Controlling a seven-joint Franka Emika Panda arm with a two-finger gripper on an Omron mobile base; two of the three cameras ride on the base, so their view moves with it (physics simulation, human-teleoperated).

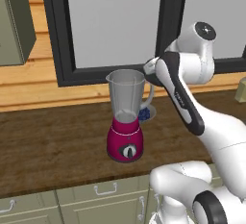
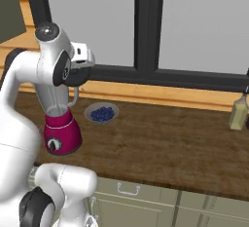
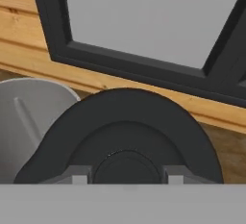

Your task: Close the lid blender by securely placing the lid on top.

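Observation:
The blender (image 1: 126,139) stands on the wooden counter (image 1: 53,141), magenta base below, clear grey jar (image 1: 126,93) above with its mouth uncovered. In the right base view the blender (image 2: 61,134) is partly hidden behind my arm. My gripper (image 3: 126,175) is shut on the black round lid (image 3: 125,117), which it holds level with the jar's rim and just to the right of it. In the hand view the jar (image 3: 29,117) shows at the left, beside the lid. In the left base view the lid (image 1: 153,78) is a dark patch by the jar's handle.
A small bowl of blue berries (image 2: 101,113) sits on the counter right behind the blender. A pale bottle (image 2: 238,111) stands at the far right. A dark window frame (image 2: 146,31) runs along the wall behind, and an upper cabinet (image 1: 14,21) hangs at the left.

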